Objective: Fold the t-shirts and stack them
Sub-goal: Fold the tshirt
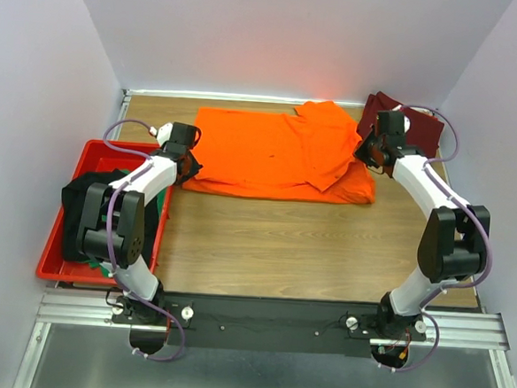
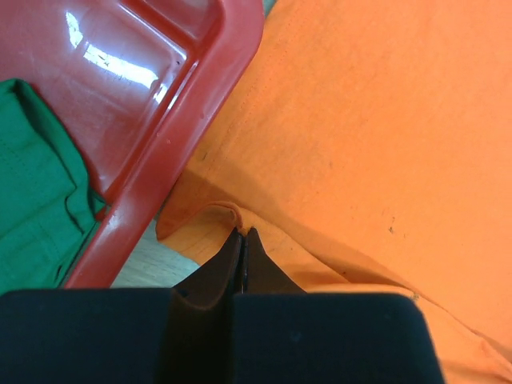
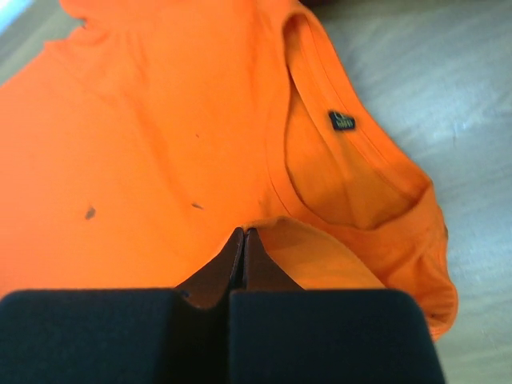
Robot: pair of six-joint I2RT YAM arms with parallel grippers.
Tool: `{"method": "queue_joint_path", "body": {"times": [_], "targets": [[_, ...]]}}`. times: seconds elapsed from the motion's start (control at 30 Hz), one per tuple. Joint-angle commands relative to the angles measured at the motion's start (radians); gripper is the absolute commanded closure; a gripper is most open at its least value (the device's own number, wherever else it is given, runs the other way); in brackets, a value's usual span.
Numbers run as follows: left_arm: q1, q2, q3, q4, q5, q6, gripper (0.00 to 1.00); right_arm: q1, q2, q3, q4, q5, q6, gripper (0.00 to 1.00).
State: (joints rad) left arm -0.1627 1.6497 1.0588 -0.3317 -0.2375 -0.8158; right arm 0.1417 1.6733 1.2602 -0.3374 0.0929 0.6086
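crosswise, orange t-shirt [image 1: 270, 155], collar [image 3: 358, 100] rightward

1 camera looks down from high behind; 2 wrist cameras look closely at the same orange t-shirt [image 1: 270, 155].

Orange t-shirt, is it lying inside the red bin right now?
No, the orange t-shirt lies spread on the wooden table beside the red bin, which holds a green shirt.
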Motion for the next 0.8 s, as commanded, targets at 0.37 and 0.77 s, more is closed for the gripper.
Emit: {"method": "queue_joint_path", "body": {"times": [0.37,0.77], "targets": [[0.023,0.03,0.063,-0.007,0.012,0.012,1.0,-0.004,0.065,0.09,0.035,0.079,-0.021,1.0],[0.04,0.065,0.109,-0.007,0.012,0.023,1.0,-0.014,0.095,0.117,0.051,0.065,-0.013,1.0]]}}
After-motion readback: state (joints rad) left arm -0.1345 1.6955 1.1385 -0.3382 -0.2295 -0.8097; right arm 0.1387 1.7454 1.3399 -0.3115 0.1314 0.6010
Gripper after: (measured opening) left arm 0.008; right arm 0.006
